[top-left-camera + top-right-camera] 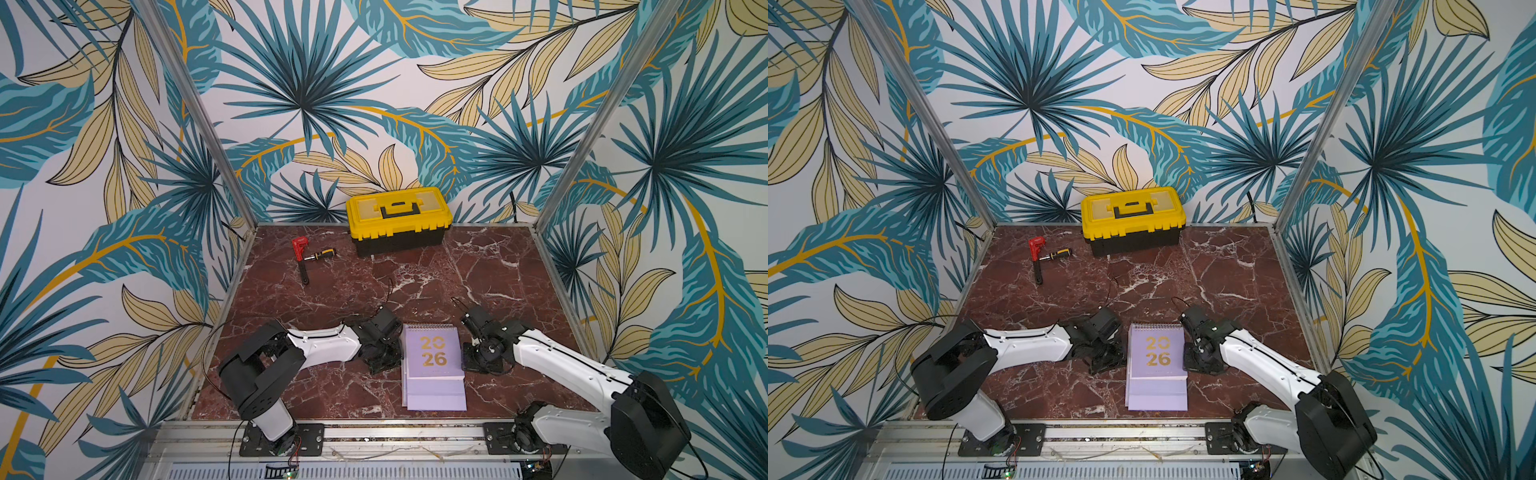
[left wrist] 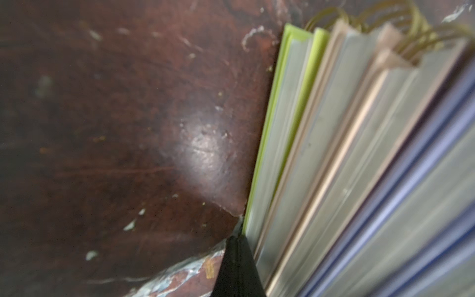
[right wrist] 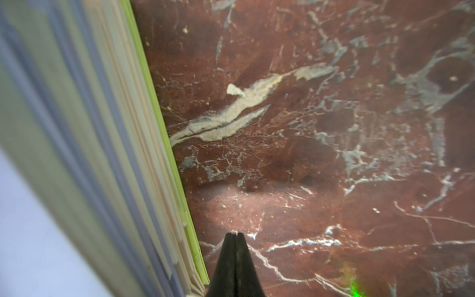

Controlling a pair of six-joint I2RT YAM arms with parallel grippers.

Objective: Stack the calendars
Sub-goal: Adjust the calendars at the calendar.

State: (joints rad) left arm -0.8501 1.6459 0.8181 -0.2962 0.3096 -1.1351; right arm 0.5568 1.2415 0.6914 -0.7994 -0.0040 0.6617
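So we're looking at the calendars [image 1: 434, 365] stacked at the table's [image 1: 498, 270] 6 o'clock, lavender on top, green at the bottom. Left gripper [image 2: 237, 239] sits at their 9 o'clock, jaws pinched together on nothing, tip right at the green edge. Right gripper [image 3: 234, 235] at their 3 o'clock, same deal, just beside them

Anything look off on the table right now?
The stack of calendars isn't flush: the top lavender calendar sits back, and the lower lavender covers jut out at the near edge. Nothing looks spilled or damaged.
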